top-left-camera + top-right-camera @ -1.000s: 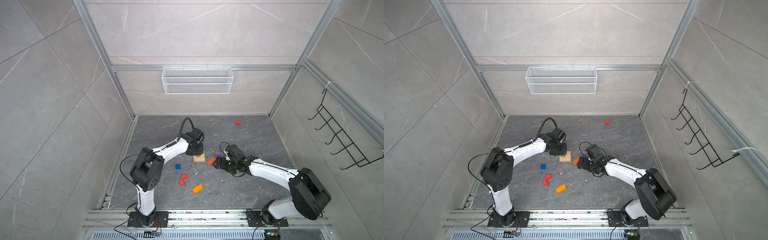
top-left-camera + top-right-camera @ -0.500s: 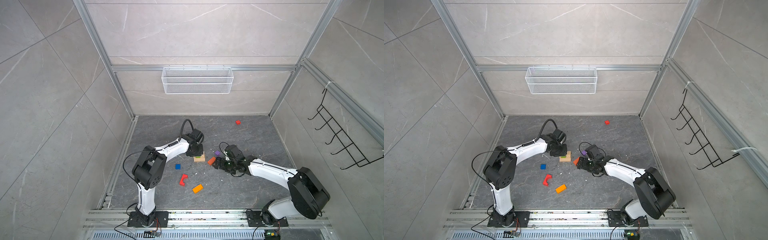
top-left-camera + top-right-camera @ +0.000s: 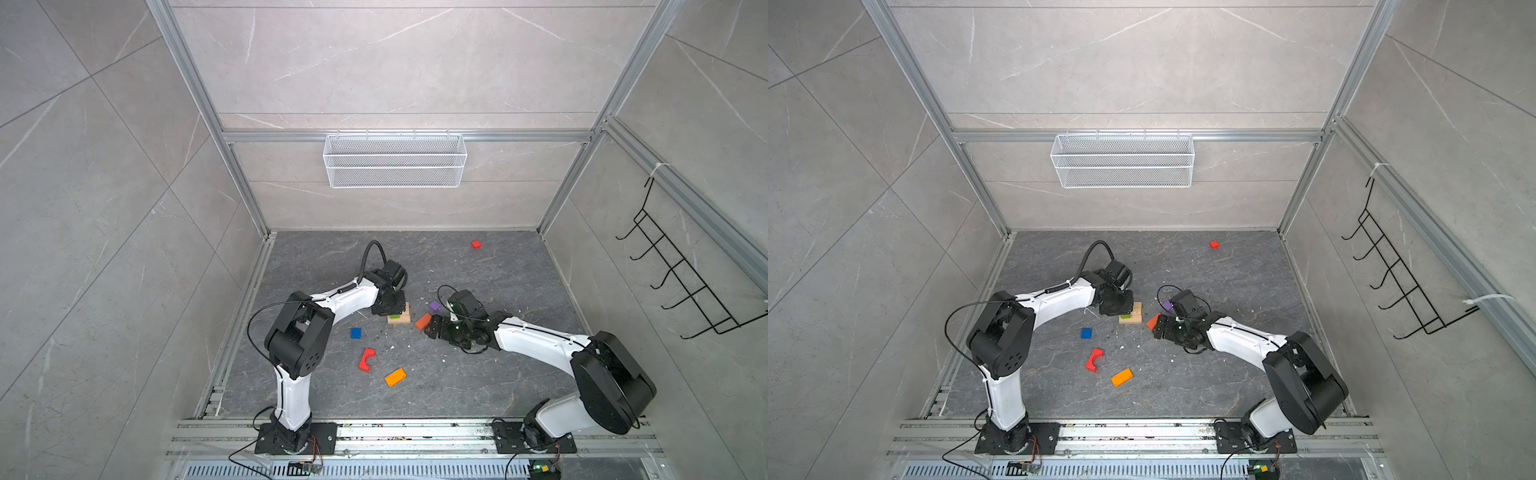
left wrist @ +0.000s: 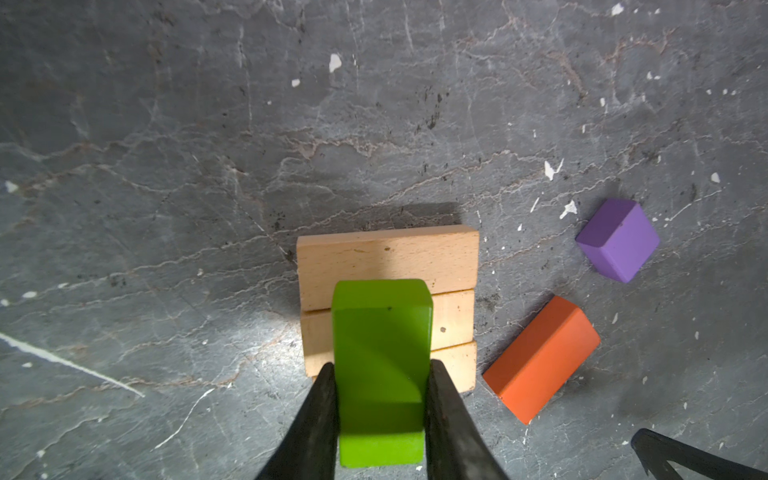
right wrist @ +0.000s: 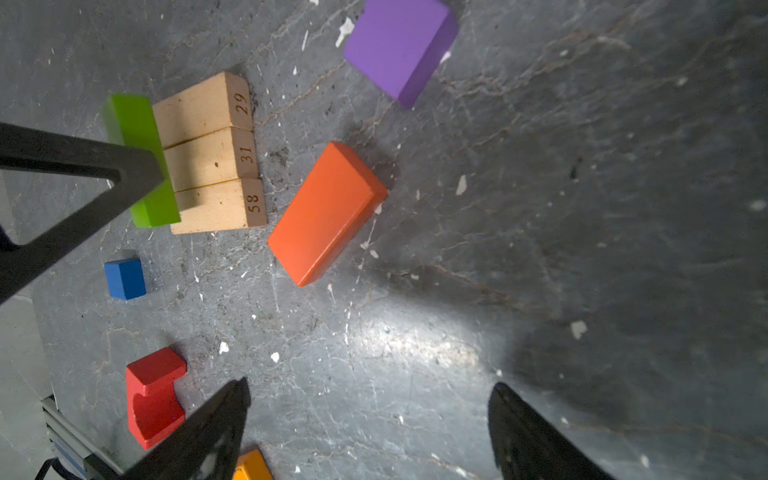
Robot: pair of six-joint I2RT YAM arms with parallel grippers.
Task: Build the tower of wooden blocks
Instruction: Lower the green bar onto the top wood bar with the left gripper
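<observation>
Three tan wooden bars [image 4: 386,257] lie side by side on the floor as the wood block tower's base [image 3: 405,312]. My left gripper [image 4: 381,365] is shut on a green slab [image 4: 380,328], held crosswise over the bars at one end. I cannot tell whether the slab touches them. An orange-red slab [image 5: 328,212] lies flat on the floor just beside the bars, with a purple block [image 5: 395,45] beyond it. My right gripper [image 5: 370,386] hangs open and empty a short way from the orange-red slab [image 3: 423,321].
A blue cube [image 3: 355,333], a red arch piece [image 3: 366,360] and an orange bar [image 3: 395,377] lie on the floor nearer the arm bases. A small red block [image 3: 476,244] sits far back. A wire basket [image 3: 395,160] hangs on the back wall.
My left arm has shifted slightly, the green slab still in its grip over the bars. The right arm has hardly moved.
</observation>
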